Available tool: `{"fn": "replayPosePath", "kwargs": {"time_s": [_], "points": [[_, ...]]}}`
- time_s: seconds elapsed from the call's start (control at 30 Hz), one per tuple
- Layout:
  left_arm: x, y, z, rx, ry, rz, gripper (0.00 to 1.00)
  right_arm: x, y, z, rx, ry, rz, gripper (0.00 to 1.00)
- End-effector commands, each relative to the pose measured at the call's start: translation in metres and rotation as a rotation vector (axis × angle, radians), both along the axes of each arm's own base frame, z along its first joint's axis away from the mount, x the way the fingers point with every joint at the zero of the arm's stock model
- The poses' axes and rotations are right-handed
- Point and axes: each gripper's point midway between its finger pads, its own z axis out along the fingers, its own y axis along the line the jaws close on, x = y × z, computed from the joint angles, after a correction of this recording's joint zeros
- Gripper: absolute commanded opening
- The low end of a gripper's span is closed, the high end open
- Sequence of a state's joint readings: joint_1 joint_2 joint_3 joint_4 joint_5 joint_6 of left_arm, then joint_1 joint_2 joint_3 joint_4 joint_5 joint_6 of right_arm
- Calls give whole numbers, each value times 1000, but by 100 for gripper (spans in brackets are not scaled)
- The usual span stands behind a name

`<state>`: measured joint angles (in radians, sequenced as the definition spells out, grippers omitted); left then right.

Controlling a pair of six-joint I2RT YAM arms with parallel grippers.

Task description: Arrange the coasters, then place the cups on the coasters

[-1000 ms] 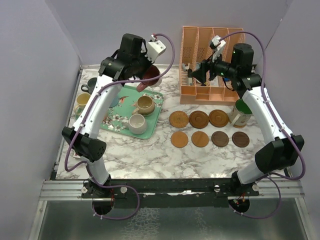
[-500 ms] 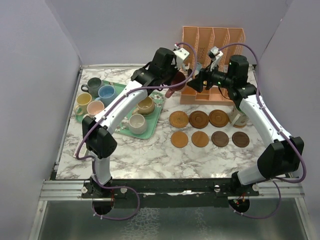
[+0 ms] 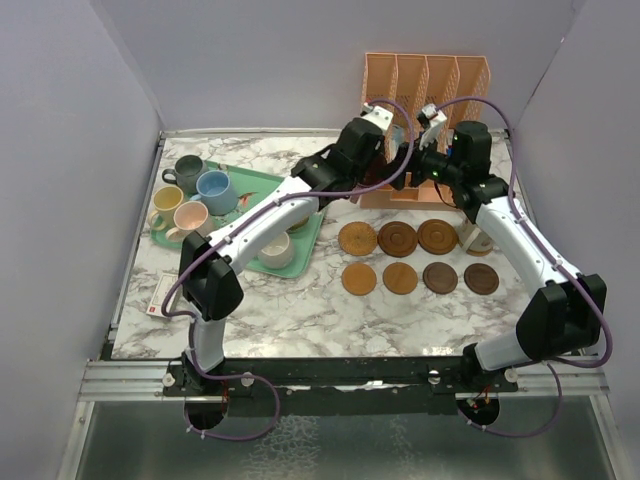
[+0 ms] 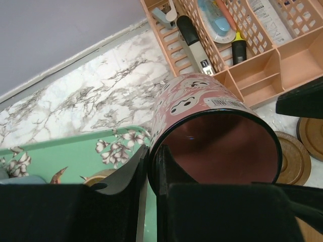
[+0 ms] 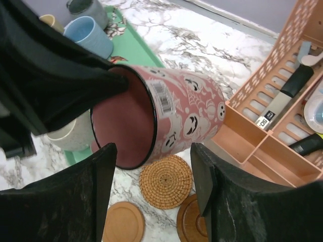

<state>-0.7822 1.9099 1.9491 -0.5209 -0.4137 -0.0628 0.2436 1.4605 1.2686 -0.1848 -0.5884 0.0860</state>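
A pink cup [image 4: 202,108] with a ghost pattern and a maroon inside hangs tilted on its side in the air. My left gripper [image 4: 150,166] is shut on its rim, one finger inside and one outside. In the right wrist view the same cup [image 5: 176,116] lies just beyond my right gripper [image 5: 154,171], which is open and apart from it. Below lie a woven coaster [image 5: 165,181] and a tan coaster [image 5: 122,222]. Several coasters [image 3: 400,277] form two rows on the marble. The blue cup [image 3: 215,187], pink cup [image 3: 190,216] and cream cup [image 3: 277,250] sit on the tray.
The mint-green flowered tray [image 3: 250,178] is at the left, with a grey-teal cup [image 3: 185,172] and a yellow cup [image 3: 163,203] on its left end. A peach slotted organizer [image 3: 425,80] with pens stands at the back. A cup [image 3: 478,240] shows partly behind the right arm.
My left arm has carried the pink cup rightward from above the tray to in front of the organizer, next to the right gripper. The right gripper's fingers have narrowed slightly.
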Motion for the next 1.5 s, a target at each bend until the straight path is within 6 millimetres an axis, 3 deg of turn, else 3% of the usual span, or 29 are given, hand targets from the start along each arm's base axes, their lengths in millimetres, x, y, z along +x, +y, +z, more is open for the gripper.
{"fn": "replayPosePath", "kwargs": {"time_s": [0.0, 0.6, 0.83, 1.13, 1.37, 1.47], "points": [[3, -13, 51, -109, -178, 132, 0, 16, -6, 7, -7, -19, -95, 58], [-17, -37, 50, -60, -237, 203, 0, 35, -40, -25, -99, 28, -317, 23], [-21, -39, 55, -53, -239, 169, 0, 39, -55, -26, -150, -7, -388, 2], [-37, -61, 64, -80, -208, -34, 0, 34, -64, -15, -174, -50, -403, 1], [-49, -63, 77, -54, -225, -148, 24, 27, -69, -10, -192, -76, -398, 1], [-59, -68, 73, -54, -207, -228, 33, 26, -69, -9, -197, -79, -391, 1]]}}
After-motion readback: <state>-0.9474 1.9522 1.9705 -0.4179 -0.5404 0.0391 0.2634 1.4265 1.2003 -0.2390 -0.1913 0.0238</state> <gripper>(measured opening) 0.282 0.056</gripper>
